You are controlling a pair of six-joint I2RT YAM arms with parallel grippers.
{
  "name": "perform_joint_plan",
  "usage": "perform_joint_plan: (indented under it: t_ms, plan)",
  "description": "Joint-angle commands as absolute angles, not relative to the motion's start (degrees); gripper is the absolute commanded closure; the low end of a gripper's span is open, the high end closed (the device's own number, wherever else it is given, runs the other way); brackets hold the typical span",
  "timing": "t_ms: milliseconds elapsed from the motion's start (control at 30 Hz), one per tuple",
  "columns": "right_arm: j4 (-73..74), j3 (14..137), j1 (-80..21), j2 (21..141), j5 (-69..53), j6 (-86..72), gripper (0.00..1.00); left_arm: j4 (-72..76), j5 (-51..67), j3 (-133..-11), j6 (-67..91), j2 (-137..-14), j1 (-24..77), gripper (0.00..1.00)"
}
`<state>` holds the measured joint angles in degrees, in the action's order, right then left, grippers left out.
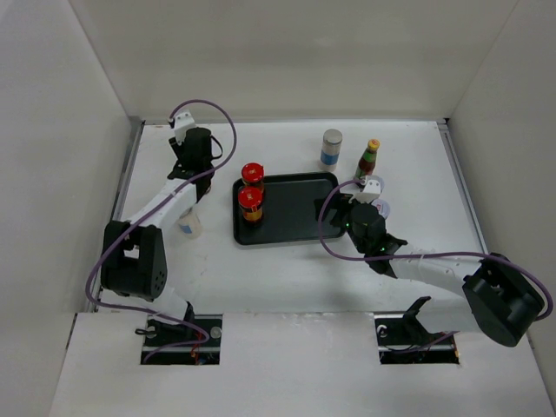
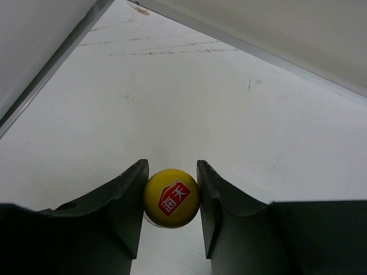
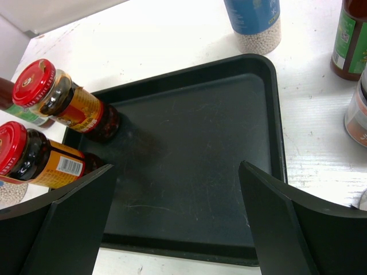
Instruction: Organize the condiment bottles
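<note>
Left gripper (image 2: 171, 172): clamped on a bottle with a round yellow, red-logoed cap (image 2: 171, 199). The bottle stands on the white table (image 2: 229, 103) near the far-left corner, well apart from the black rectangular tray (image 3: 189, 114). Right gripper (image 3: 178, 167): above the tray, jaws spread wide, holding nothing. Two red-lidded glass jars (image 3: 63, 100) (image 3: 34, 154) stand at the tray's left end.

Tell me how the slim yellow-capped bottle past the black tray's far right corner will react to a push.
The slim dark yellow-capped, green-necked bottle stands tall on a narrow base, so a high push would probably tip it. It looks like filled glass: likely heavy for its size, and breakable if toppled.
</note>
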<state>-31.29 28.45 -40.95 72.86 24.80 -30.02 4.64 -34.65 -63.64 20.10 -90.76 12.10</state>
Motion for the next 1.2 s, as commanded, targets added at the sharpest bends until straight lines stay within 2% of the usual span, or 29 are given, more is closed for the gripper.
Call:
perform_joint_plan:
  t_ms: [0, 367, 633, 933, 1167]
  plan:
    - [-32.9, 30.8, -41.4, 73.0, 24.5, -29.8, 0.06, 10.5, -34.5, -65.0, 20.5, -83.1, 13.3, 0.86]
    - [-32.8, 30.6, -41.4, 72.9, 24.4, -29.9, 0.05, 10.0, -29.7, -75.2, 19.1, -82.4, 21.3, 0.86]
    - [-33.4, 29.6, -41.4, 70.8, 25.3, -29.6, 0.05, 11.3, -26.5, -82.8, 18.5, -89.5, 28.8, 0.86]
    - [-33.4, 29.4, -41.4, 70.1, 25.8, -29.6, 0.05, 13.2, -24.8, -82.1, 18.5, -94.4, 34.6, 0.85]
    - [-33.7, 28.7, -41.2, 69.0, 26.0, -29.6, 0.05, 15.0, -24.7, -77.1, 18.7, -96.2, 37.1, 0.85]
